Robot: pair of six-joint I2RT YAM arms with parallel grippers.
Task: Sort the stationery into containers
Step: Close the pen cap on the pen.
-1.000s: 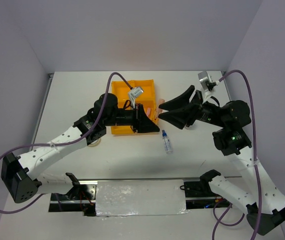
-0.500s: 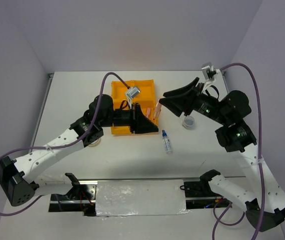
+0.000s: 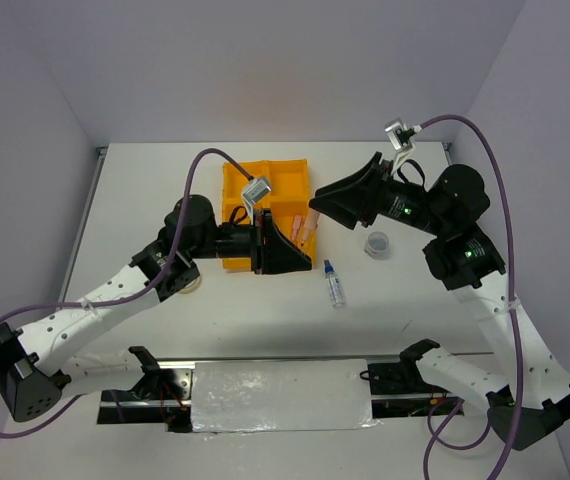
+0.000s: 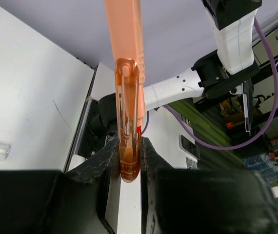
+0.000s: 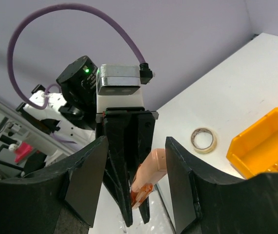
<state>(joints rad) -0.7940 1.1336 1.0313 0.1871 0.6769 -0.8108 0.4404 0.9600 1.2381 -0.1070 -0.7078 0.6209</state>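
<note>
The left end effector [image 4: 129, 158] is clamped on a pink stick [image 4: 128, 117], just right of the orange tray [image 3: 283, 180]. The right end effector [image 3: 322, 210], its fingers apart, is near the stick, seemingly not touching it.

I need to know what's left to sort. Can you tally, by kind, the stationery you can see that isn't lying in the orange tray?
beige tape ring: 1
small clear-grey round roll: 1
clear bottle with blue cap: 1
pink stick: 1
Total: 4
</note>
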